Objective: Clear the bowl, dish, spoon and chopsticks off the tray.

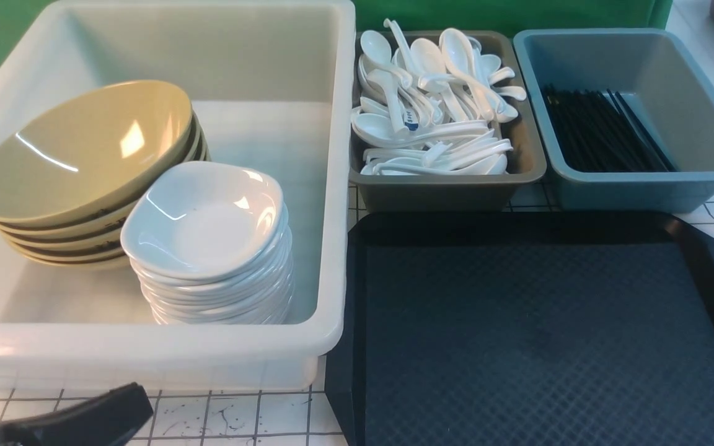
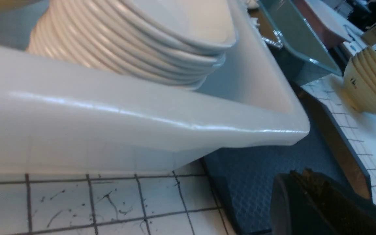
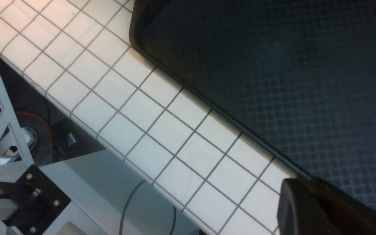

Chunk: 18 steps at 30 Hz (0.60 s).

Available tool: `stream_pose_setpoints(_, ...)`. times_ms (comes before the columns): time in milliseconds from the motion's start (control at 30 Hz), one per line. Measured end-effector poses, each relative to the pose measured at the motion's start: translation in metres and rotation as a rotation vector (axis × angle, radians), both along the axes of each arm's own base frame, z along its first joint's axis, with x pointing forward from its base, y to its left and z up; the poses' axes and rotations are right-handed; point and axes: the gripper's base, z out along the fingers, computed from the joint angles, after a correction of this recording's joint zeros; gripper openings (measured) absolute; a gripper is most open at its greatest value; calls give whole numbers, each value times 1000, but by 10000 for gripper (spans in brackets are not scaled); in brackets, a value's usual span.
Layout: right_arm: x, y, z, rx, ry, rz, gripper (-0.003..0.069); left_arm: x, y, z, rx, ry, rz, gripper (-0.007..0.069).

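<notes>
Large black rectangular tray (image 1: 543, 334) with diamond-textured surface and raised rim: bare, nothing left on it in front view or either wrist view. Final step apparently done; task judged complete or at retreat stage.

Stack of wide olive-yellow glossy bowls (image 1: 84, 161) tilted inside big white plastic tub (image 1: 332, 186), touching stack of small white squarish dishes (image 1: 208, 241) just beside it in the same tub. Glossy white soup spoons (image 1: 431, 105) heaped in brownish-grey bin (image 1: 450, 186) behind the tray. Long thin black chopsticks (image 1: 605, 133) lying in blue-grey bin (image 1: 642, 186) next to it.

Left gripper (image 1: 78, 421) low over white gridded counter (image 1: 239, 415), near the tub's front wall, fingers closed, holding nothing. Right gripper (image 3: 331, 209) seen only in right wrist view, over the tray's edge, fingers closed, empty.

Next move, as a guess: no further pick needed; just park both arms clear of tub and tray, avoiding the tub rim on the left.
</notes>
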Motion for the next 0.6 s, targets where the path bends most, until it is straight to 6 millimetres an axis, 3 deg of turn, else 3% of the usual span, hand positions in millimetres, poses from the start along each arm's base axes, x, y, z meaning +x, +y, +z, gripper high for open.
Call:
stream_pose_setpoints(133,4,-9,-2,-40,-39,-80,31,-1,0,-3,23,33,-4,-1)
stream_pose_setpoints(233,0,-22,-19,-77,-148,-117,24,-3,1,-7,45,67,-9,-1)
stream_pose_setpoints(367,5,-31,-68,-25,-403,-293,22,-4,2,-11,71,105,-14,-1)
stream_pose_setpoints(433,7,-35,-103,-13,-508,-367,22,-5,2,-12,79,117,-15,-1)
stream_pose_setpoints(600,5,-40,-166,-18,-589,-462,22,-5,2,-13,85,125,-16,-1)
